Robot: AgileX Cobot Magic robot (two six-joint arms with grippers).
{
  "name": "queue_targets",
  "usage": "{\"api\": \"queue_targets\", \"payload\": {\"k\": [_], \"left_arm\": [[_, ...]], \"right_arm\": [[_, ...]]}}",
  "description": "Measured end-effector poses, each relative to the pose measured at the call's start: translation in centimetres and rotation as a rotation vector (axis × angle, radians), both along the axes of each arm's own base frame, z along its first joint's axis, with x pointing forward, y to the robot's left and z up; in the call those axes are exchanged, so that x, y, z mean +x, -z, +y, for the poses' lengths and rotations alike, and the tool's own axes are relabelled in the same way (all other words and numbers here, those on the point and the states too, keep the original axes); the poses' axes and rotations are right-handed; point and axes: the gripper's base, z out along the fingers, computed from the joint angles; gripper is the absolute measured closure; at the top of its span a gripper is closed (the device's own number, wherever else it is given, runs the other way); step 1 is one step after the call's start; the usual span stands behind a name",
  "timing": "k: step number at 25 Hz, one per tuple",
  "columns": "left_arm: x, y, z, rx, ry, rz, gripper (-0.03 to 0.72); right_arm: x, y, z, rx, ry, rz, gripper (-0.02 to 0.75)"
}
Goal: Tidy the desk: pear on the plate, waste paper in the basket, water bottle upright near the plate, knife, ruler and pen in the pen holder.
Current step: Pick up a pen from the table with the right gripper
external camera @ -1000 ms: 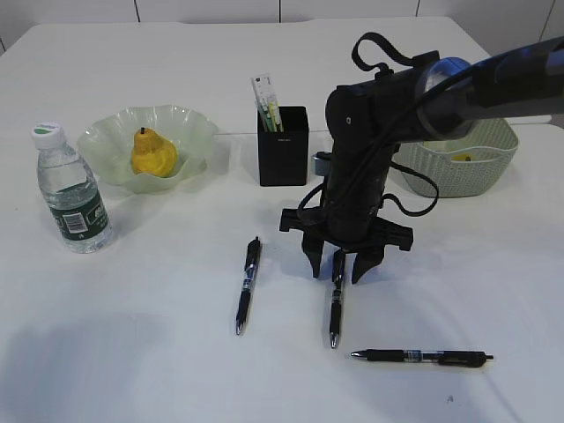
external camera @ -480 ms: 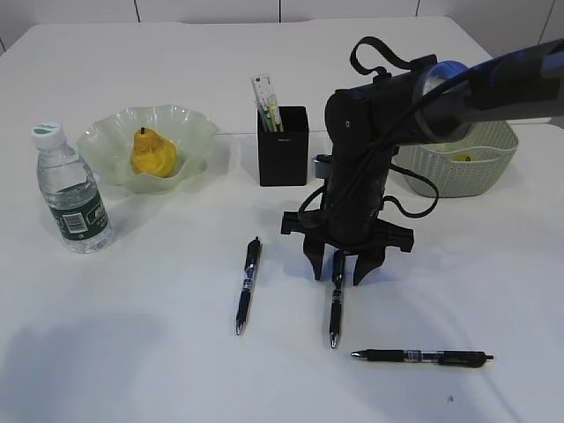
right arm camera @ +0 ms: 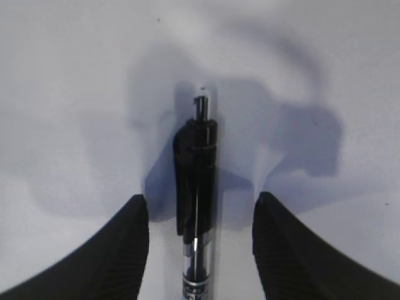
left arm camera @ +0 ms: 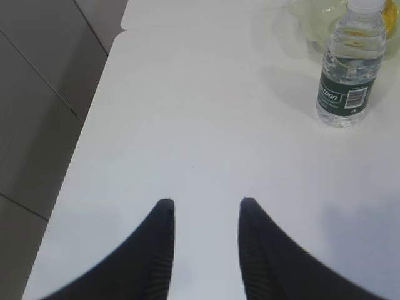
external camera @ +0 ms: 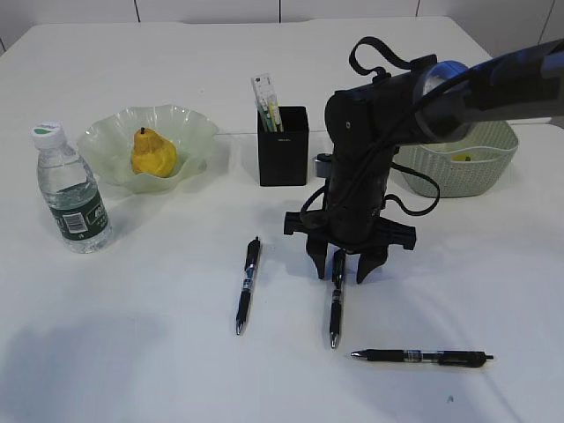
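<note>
A: Right fingers (right arm camera: 140, 237) open wide, holding nothing, one each side of middle pen (external camera: 336, 300) flat on surface (external camera: 132, 352). Left fingers (left arm camera: 164, 244) partly open, empty.

B: Probably light, stiff, slippery. Best to pinch near clip end (right arm camera: 195, 181), gently, so no rolling.

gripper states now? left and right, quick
Left gripper: open, empty, over bare table.
Right gripper: open, fingers either side of the middle pen, not closed on it.
</note>
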Motion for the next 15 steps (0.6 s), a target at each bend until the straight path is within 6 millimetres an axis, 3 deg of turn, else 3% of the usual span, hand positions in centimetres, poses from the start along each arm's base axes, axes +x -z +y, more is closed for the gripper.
{"api": "queue_targets", "payload": {"k": [7, 15], "left_arm": [[0.0, 0.0, 0.01, 0.002, 0.0, 0.0, 0.449], [0.0, -0.01, 0.02, 0.003, -0.001, 0.0, 0.449]], "right_arm": [[0.01, 0.0, -0.01, -0.001, -0.001, -0.001, 0.316], [0.15, -0.01, 0.06, 0.006, 0.0, -0.017, 0.411]]}}
